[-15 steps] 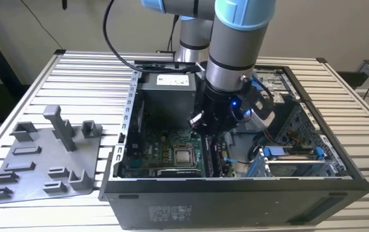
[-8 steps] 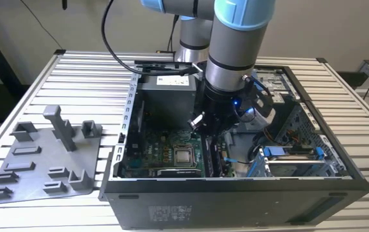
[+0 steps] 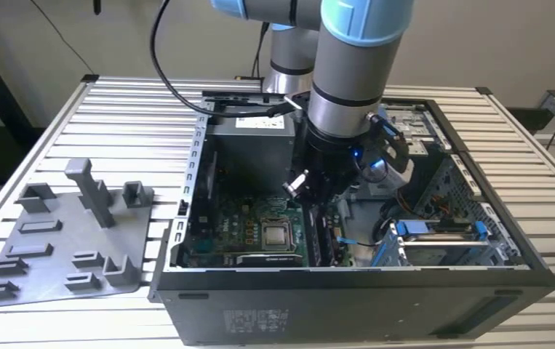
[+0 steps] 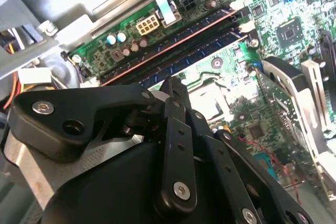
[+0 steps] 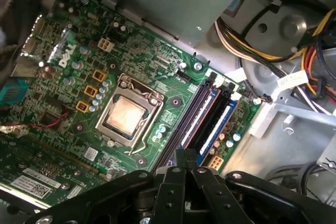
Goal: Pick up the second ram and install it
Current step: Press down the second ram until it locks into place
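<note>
My gripper is down inside the open computer case, just above the memory slots beside the processor socket. Its fingers are pressed together with nothing visible between them. In the second wrist view the gripper hovers close over the long dark slots. Thin dark strips lie along that slot row. I cannot tell which of them is the second ram. The motherboard lies flat on the case floor.
A grey plastic tray with upright posts lies on the slatted table at the exterior view's left. The grey power-supply box fills the back of the case. Bundled cables and a drive cage crowd the side beyond the slots.
</note>
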